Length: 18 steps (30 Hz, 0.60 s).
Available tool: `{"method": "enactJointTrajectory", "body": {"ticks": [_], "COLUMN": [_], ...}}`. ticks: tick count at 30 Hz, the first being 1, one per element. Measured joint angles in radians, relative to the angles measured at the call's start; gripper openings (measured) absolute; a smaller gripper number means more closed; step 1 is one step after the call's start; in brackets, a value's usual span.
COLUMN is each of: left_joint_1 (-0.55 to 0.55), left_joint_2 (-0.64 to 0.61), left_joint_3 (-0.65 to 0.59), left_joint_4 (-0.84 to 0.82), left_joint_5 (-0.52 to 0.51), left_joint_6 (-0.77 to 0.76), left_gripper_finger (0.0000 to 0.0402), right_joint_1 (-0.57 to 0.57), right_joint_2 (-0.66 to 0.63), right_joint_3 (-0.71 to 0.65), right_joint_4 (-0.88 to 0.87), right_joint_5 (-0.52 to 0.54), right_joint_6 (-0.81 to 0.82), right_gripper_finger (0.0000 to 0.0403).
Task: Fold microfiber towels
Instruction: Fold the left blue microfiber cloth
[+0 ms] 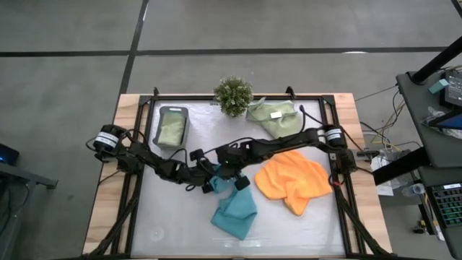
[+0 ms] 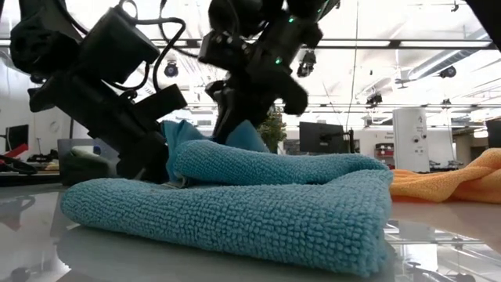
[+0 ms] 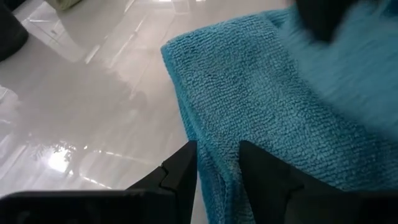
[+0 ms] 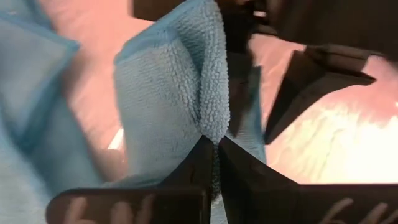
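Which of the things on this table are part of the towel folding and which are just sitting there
Part of the job: teal towel, pinched by both the left gripper and right gripper; orange towel; sage-green towel; another sage-green towel in the tray.

Just lying about: small plant; dark tray.
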<state>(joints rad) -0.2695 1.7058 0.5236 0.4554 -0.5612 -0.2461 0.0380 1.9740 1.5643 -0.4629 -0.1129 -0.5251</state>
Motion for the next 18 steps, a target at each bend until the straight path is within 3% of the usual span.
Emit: {"method": "enactJointTrajectory", "body": {"ticks": [12, 18], "left_joint_1": [-0.006, -0.007], "left_joint_2": [-0.009, -0.110], "left_joint_3": [-0.002, -0.002], "left_joint_4": [0.005, -0.133], "left_joint_5": [0.037, 0.079], "left_joint_6": [0.001, -0.016], "left_gripper_finger": [0.0108, 0.0109], "right_joint_1": [-0.044, -0.044], "right_joint_2": [0.068, 0.084], "right_joint_3": [0.041, 0.041], "right_joint_4": [0.003, 0.004], "right_joint_5": [0.000, 0.001], "right_joint_6": [-0.006, -0.007], "right_gripper_finger": [0.0009, 0.0009]}}
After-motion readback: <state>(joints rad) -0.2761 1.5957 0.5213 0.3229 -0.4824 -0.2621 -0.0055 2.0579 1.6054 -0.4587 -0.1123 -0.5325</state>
